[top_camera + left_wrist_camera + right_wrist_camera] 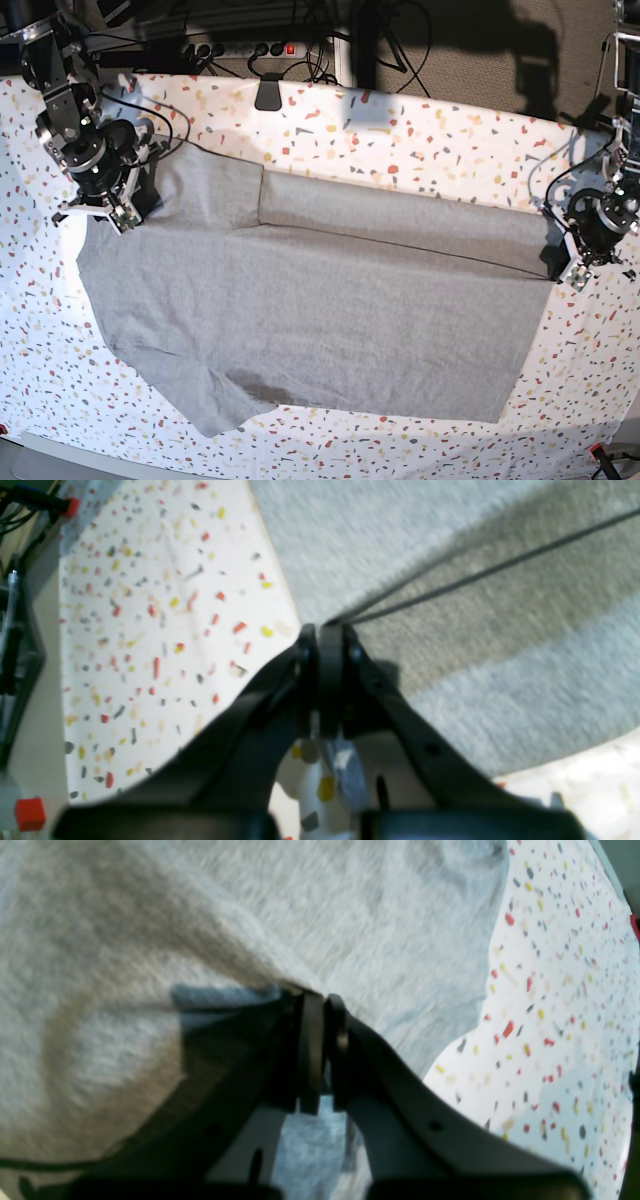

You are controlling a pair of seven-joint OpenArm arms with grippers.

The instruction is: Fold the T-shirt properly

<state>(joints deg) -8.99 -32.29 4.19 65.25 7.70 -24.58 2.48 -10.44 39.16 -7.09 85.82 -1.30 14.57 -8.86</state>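
Pinching the cloth, my left gripper (324, 630) has its fingers pressed together on an edge of the T-shirt (320, 320), at the garment's far right end in the base view. From that pinch a dark taut fold line (475, 575) runs away across the grey fabric. My right gripper (322, 1000) is likewise clamped on the T-shirt, at its upper left corner in the base view, with fabric bunched up to the fingertips and a strip of it showing between the finger bases.

Spread flat, the light grey T-shirt lies on the white speckled tabletop (420, 130), between my two arms. Its long axis runs left to right across the base view, from one gripper to the other. A band along the far edge is folded over onto the body, and its crease follows the same line. Nearer the camera, the lower left corner tapers to a loose flap (215, 410). Which end is the neck I cannot tell. Behind the table, a power strip (245, 48) and cables (400, 40) sit in shadow.
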